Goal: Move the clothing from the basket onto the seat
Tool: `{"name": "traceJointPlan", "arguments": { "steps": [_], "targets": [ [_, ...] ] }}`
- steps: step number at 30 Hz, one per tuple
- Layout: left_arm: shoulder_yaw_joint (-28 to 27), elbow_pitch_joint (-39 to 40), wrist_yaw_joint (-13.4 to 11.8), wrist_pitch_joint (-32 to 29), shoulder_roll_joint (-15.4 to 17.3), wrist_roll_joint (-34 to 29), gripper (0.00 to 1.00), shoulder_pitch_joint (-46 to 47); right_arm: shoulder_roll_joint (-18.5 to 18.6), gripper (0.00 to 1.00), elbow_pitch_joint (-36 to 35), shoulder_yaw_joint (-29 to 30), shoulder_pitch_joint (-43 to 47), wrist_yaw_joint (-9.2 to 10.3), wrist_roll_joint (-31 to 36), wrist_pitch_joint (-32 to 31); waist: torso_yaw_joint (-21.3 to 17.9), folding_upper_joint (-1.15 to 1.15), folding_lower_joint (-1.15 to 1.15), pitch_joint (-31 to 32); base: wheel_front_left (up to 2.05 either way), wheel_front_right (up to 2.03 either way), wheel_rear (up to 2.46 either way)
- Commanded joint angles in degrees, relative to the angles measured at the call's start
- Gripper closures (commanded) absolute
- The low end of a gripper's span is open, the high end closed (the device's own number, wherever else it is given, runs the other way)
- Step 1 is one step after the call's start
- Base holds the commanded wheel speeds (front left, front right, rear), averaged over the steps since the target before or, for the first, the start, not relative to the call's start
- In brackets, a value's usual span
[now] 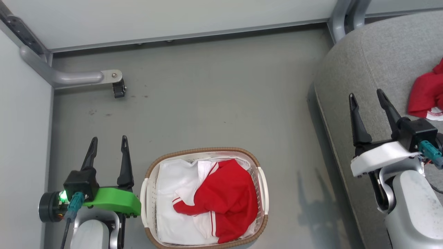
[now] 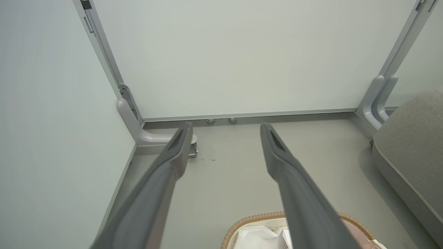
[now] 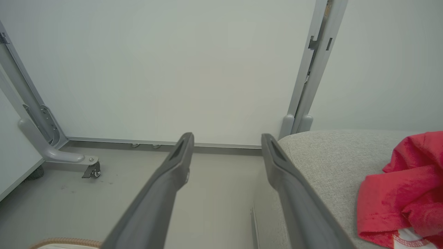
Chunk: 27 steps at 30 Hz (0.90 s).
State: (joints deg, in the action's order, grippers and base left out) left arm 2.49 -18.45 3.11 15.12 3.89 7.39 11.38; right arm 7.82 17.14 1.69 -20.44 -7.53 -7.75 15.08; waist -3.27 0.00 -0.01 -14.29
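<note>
A red garment with white stripes (image 1: 225, 199) lies crumpled in the cream basket (image 1: 263, 183) with the brown rim, on top of white fabric (image 1: 171, 193). Another red garment (image 1: 425, 93) rests on the grey seat (image 1: 380, 58) at the right edge, also red garment (image 3: 401, 193) on the seat (image 3: 332, 162). My left gripper (image 1: 109, 143) stands open just left of the basket, with nothing between its fingers; the basket rim (image 2: 256, 218) shows below them. My right gripper (image 1: 367, 97) hovers open over the seat's left part, left of the red garment there.
Grey floor (image 1: 214, 97) stretches between basket and seat. Pale partition walls close the back and left side. A grey frame foot with a small castor (image 1: 118, 90) stands at the back left, and grey frame posts (image 1: 342, 17) rise behind the seat.
</note>
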Motion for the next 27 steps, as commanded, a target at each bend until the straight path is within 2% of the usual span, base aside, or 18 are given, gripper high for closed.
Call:
{"name": "traceJointPlan", "arguments": {
  "steps": [1,12,19,27],
  "targets": [
    [-0.49,0.09,0.43,0.05,-0.24,-0.03,0.0,-1.31,-0.26,0.0,0.3,0.17,1.88,0.08,-0.28,0.13,2.15,0.0,0.01,3.09,0.0,0.0,0.0],
    [-2.59,1.82,1.47,0.05,-0.92,0.31,0.0,-8.31,-1.26,0.0,2.18,-0.13,9.74,0.08,-0.71,0.13,2.17,0.0,0.01,7.97,0.0,0.0,0.0],
    [-1.02,1.86,0.83,0.04,-0.96,2.42,0.0,-10.94,-1.83,0.0,3.13,-0.71,12.93,0.08,-1.1,0.13,2.02,0.0,0.01,9.49,0.0,0.0,0.0],
    [2.13,0.16,2.16,0.05,-0.94,3.67,0.0,-8.91,-1.33,0.0,2.44,-1.08,11.12,0.08,-1.56,0.13,1.42,0.0,0.01,7.4,0.0,0.0,0.0]
  ]
}}
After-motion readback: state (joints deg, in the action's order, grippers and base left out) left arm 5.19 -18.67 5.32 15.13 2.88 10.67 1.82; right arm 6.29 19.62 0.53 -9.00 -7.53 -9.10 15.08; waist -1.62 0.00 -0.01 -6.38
